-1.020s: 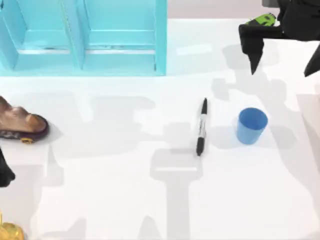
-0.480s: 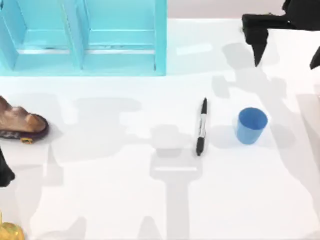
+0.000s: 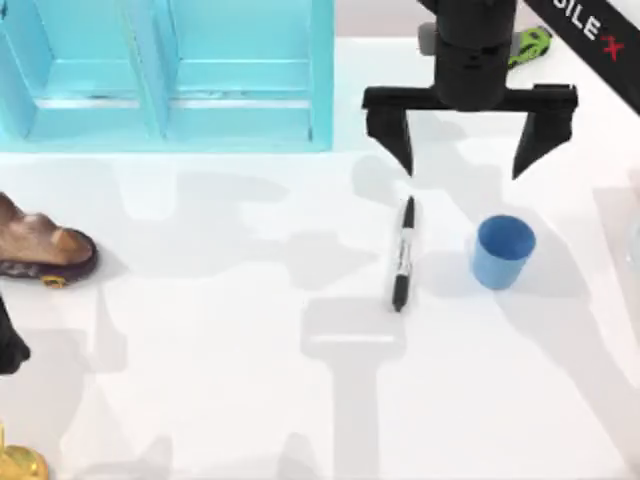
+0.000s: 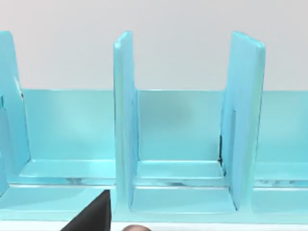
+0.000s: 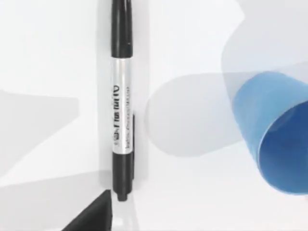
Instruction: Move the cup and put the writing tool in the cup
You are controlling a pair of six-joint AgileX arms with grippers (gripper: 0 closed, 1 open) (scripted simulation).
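Observation:
The light-blue cup (image 3: 501, 250) stands upright on the white table, right of centre. The writing tool, a black marker with a white label band (image 3: 402, 254), lies flat just to the cup's left, pointing away from the front edge. My right gripper (image 3: 468, 140) hangs open above the table just behind both of them, its two black fingers spread wide. The right wrist view looks down on the marker (image 5: 120, 101) and the cup (image 5: 276, 134), with one fingertip (image 5: 94, 214) showing at the edge. My left arm (image 3: 8, 345) sits parked at the far left edge.
A turquoise shelf unit (image 3: 165, 75) fills the back left; the left wrist view faces its compartments (image 4: 178, 144). A brown shoe (image 3: 40, 250) lies at the left edge, a gold object (image 3: 20, 462) at the front-left corner, and a green toy car (image 3: 530, 42) behind the right arm.
My right arm has swung in from the back right corner toward the left and now hangs just behind the marker and cup. The marker, the cup and the left arm have not moved.

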